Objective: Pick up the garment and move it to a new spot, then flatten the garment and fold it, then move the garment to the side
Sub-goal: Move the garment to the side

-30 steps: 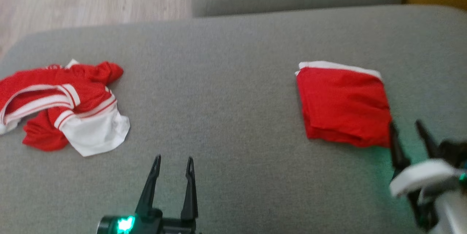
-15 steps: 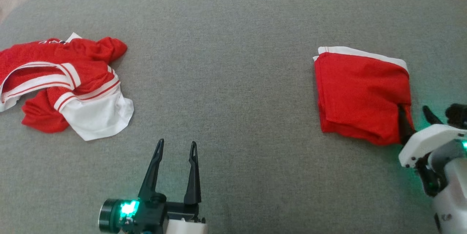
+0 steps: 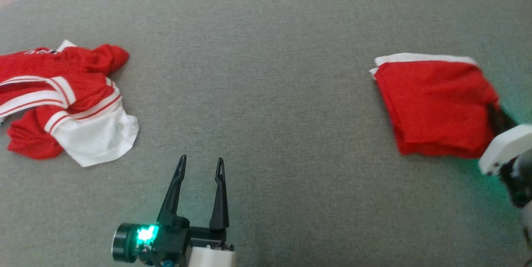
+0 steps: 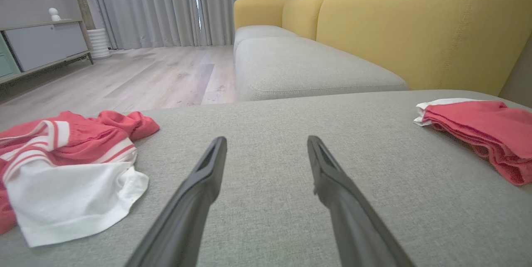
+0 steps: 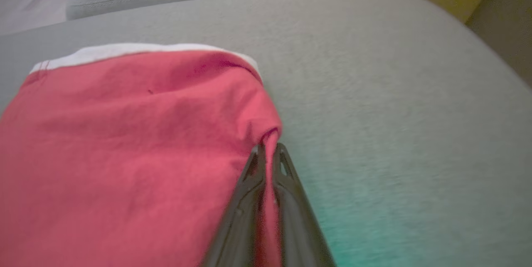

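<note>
A folded red garment with a white band along its far edge is seen lying on the grey cushion, at the robot's right side. Its near right corner is pinched by the right gripper, whose two dark fingers are pressed together with a fold of the red cloth caught between them; the rest of the garment is lying on the cushion. The left gripper is held wide open and empty, low over the cushion near its front middle, with bare grey fabric between its fingers. Well apart from it, at the robot's left side, a crumpled red and white garment is spread loosely on the same cushion. In the left wrist view, a yellow backrest and a wooden floor are seen behind the cushion.
</note>
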